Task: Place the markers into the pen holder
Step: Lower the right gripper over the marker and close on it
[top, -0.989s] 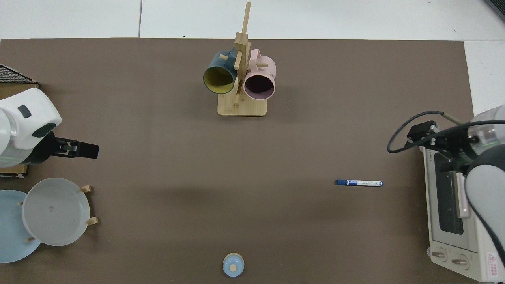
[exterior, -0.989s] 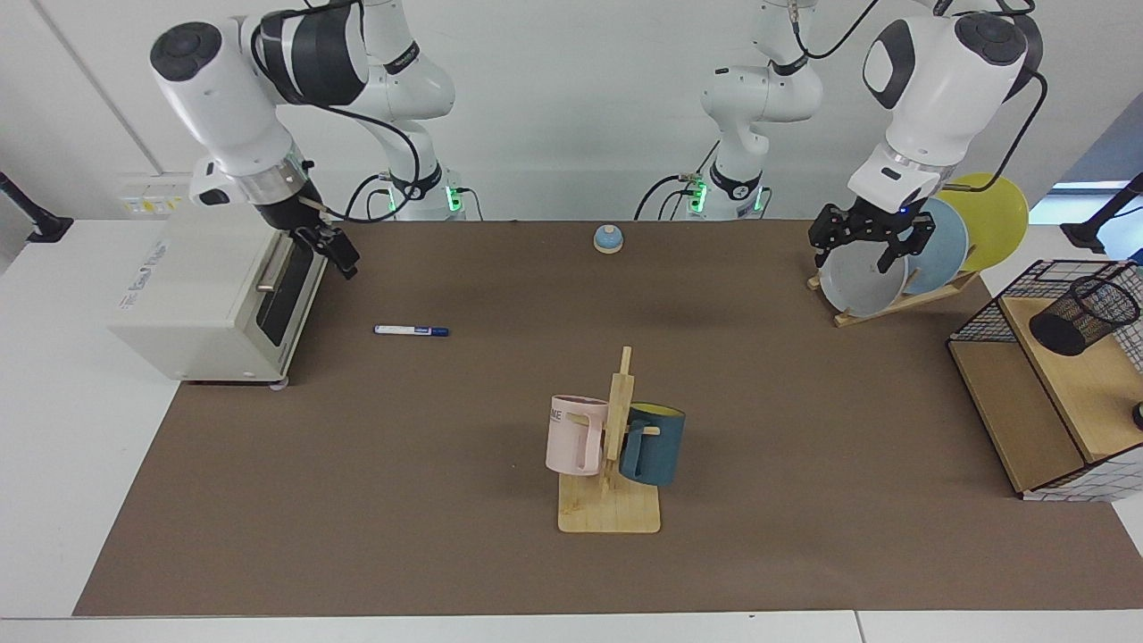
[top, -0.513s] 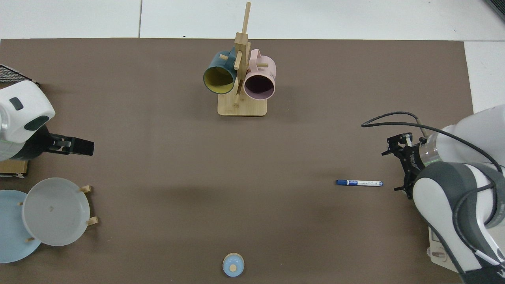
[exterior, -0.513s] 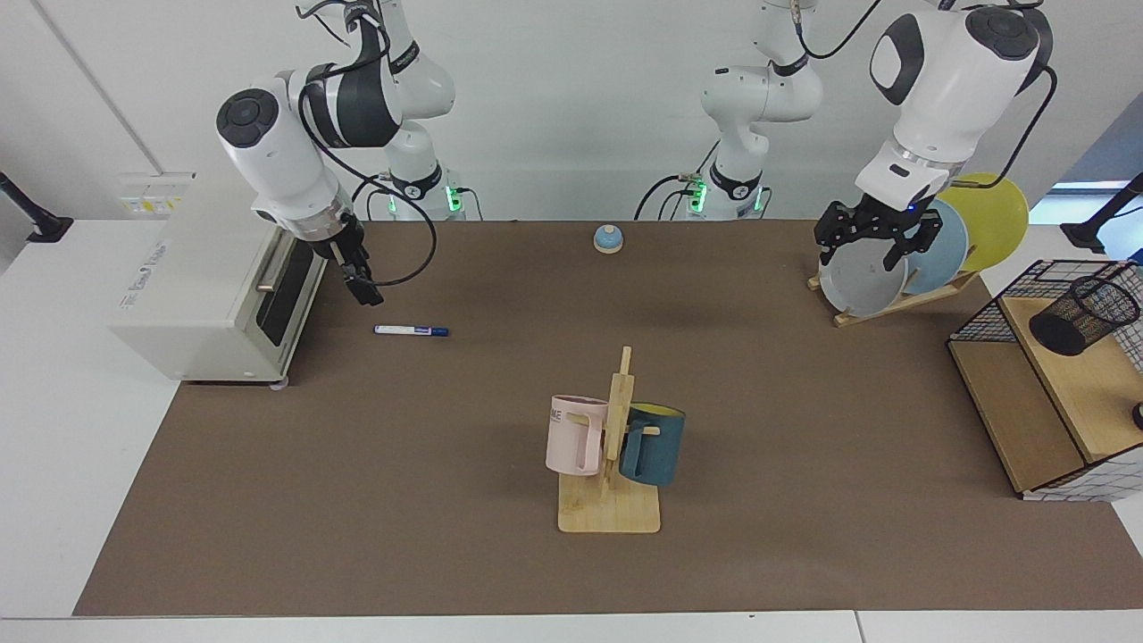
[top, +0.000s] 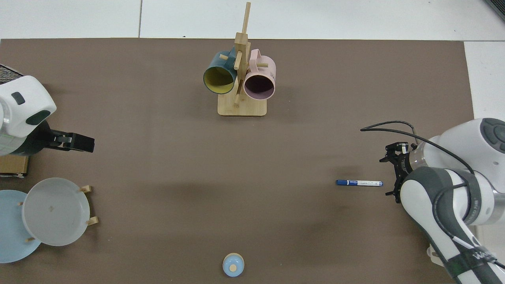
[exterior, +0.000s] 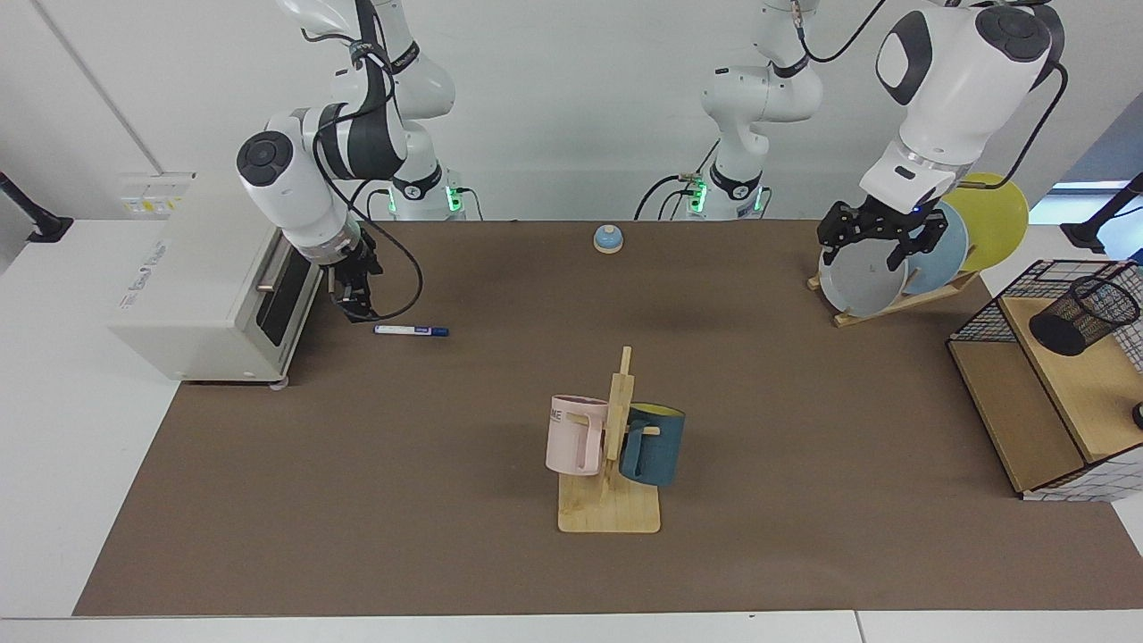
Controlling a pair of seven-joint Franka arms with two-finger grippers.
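Note:
The marker (exterior: pixel 411 330), slim and white with a blue cap, lies flat on the brown mat; the top view shows the marker (top: pixel 359 183) lying crosswise. My right gripper (exterior: pixel 352 305) points down just beside its white end, low over the mat and apart from it. In the top view the right arm's wrist (top: pixel 398 173) covers only part of that gripper. The pen holder (exterior: pixel 1082 314), a black mesh cup, lies tilted on the wooden shelf at the left side of the table. My left gripper (exterior: pixel 862 254) hangs open and empty in front of the plates, also seen as the left gripper (top: pixel 81 142).
A toaster oven (exterior: pixel 214 295) stands right beside the right gripper. A mug rack (exterior: pixel 610 509) with two mugs is mid-table. A small bell (exterior: pixel 608 238) sits at the back. A plate rack (exterior: pixel 893 299) and a wire basket (exterior: pixel 982 313) stand near the left arm.
My right arm has swung down from above the toaster oven to the mat beside the marker's white end. The left gripper has barely shifted. The marker has not moved.

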